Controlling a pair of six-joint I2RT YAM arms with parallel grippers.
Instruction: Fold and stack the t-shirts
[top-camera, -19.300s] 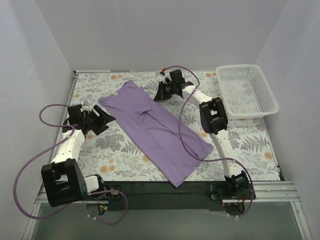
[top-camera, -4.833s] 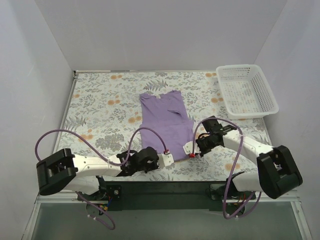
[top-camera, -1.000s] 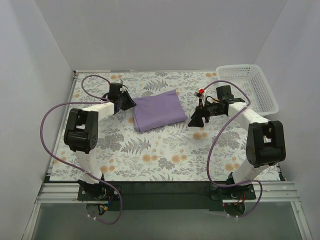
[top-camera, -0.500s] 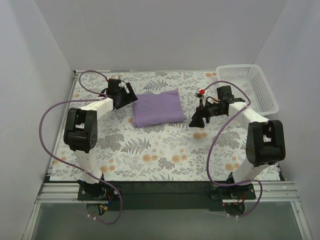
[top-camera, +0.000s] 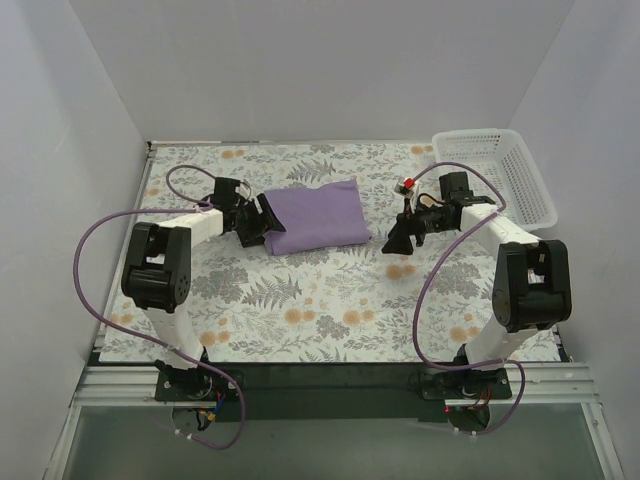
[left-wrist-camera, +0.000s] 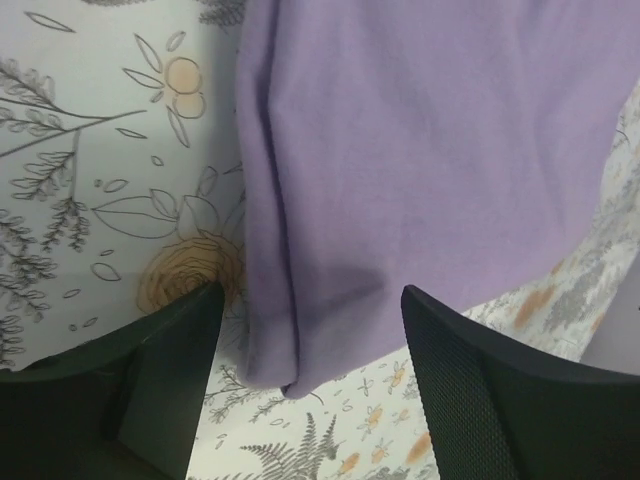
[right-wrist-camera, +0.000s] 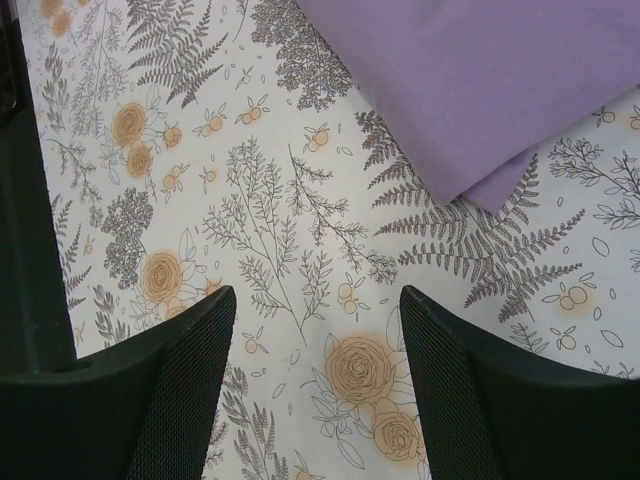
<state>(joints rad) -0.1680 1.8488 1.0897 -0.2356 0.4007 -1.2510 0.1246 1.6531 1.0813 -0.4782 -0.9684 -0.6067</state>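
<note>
The lavender t-shirt (top-camera: 316, 214) lies folded into a small rectangle at the back middle of the flowered table. My left gripper (top-camera: 258, 224) is at the shirt's left near corner. In the left wrist view its black fingers (left-wrist-camera: 165, 375) stand apart on either side of that corner of the t-shirt (left-wrist-camera: 420, 150), and the left gripper (left-wrist-camera: 310, 345) is open. My right gripper (top-camera: 396, 240) hovers open just right of the shirt. In the right wrist view the right gripper (right-wrist-camera: 318, 335) has only tablecloth between its fingers, and the t-shirt (right-wrist-camera: 480, 90) shows at the upper right.
A white mesh basket (top-camera: 520, 210) stands at the back right corner. Purple cables loop from both arms over the table's left and right sides. White walls close the table on three sides.
The left gripper has opened and let go of the shirt's left edge, swung back, then come forward to the shirt's near left corner. The shirt has been folded smaller. The right arm has risen and moved a good way, and its gripper has opened.
</note>
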